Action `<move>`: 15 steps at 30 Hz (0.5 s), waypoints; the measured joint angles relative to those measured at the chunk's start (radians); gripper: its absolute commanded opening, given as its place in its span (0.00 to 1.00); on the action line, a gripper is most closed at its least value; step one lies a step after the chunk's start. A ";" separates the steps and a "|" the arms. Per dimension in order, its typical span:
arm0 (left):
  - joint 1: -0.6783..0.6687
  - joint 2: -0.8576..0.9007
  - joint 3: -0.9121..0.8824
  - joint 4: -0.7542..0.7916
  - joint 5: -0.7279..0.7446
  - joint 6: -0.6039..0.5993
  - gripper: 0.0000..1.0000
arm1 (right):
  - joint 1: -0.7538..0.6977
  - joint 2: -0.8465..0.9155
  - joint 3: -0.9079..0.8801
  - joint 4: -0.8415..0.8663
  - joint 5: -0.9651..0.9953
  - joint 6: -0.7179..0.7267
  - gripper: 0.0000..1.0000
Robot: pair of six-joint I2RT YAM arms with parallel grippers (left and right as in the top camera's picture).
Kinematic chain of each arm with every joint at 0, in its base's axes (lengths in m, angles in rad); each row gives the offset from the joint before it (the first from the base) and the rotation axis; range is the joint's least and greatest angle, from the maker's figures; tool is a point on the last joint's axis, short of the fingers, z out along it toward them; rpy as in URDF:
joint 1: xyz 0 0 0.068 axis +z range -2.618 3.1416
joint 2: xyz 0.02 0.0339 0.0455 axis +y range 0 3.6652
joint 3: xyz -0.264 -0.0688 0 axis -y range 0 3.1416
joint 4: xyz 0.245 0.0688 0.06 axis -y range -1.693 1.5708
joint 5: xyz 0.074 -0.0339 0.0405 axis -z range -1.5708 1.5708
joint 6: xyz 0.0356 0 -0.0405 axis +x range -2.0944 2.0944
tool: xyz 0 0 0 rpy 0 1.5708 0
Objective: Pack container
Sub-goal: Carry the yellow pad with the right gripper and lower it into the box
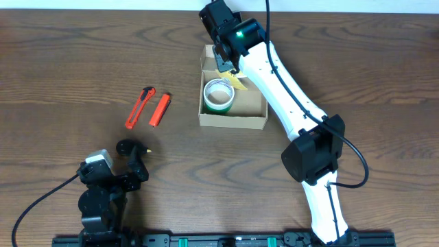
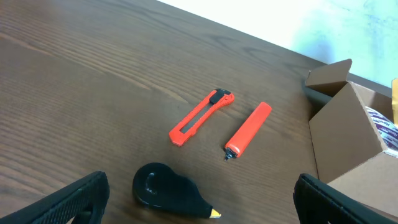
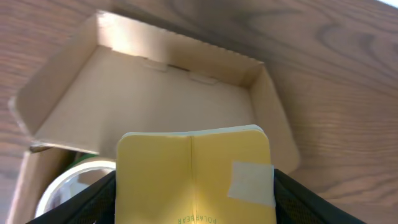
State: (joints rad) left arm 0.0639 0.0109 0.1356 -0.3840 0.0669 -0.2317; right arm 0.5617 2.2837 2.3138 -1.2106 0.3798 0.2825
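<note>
A brown cardboard box (image 1: 232, 122) sits open on the far middle of a dark wooden desk (image 1: 68, 62), its lid (image 3: 155, 74) folded back on the far side. Inside, a tape roll (image 1: 219, 95) with a green band lies flat toward the box's left half, and the floor to its right is bare cardboard. The right tool (image 1: 226, 62) hangs over the far end of the box, clamped on a yellow notebook (image 3: 194, 177). The wrist view shows a black finger pressed to each side of the cover, which carries a pale square label. To the left of the box, well apart from it, an orange knife (image 1: 140, 108) and an orange marker (image 1: 159, 110) lie side by side at a slant, not touching. Nearer the front edge, a black dispenser (image 1: 129, 146) with a yellow tip rests just ahead of the left tool (image 1: 130, 168). That tool's fingers (image 2: 74, 199) are spread wide apart, gripping nothing.
</note>
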 measured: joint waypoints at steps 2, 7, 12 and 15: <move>0.000 0.000 0.000 0.000 0.000 0.000 0.95 | 0.009 0.000 0.000 0.000 -0.026 0.000 0.70; 0.000 0.000 0.000 0.000 0.000 0.000 0.95 | 0.032 0.001 -0.004 -0.001 -0.072 0.003 0.70; 0.000 0.000 0.000 0.000 0.000 0.000 0.95 | 0.052 0.021 -0.005 -0.003 -0.094 0.003 0.72; 0.000 0.000 0.000 0.000 0.000 0.000 0.95 | 0.062 0.045 -0.006 -0.008 -0.100 0.003 0.75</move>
State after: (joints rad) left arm 0.0639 0.0109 0.1356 -0.3840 0.0666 -0.2314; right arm 0.6239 2.3291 2.3081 -1.2186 0.2798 0.2855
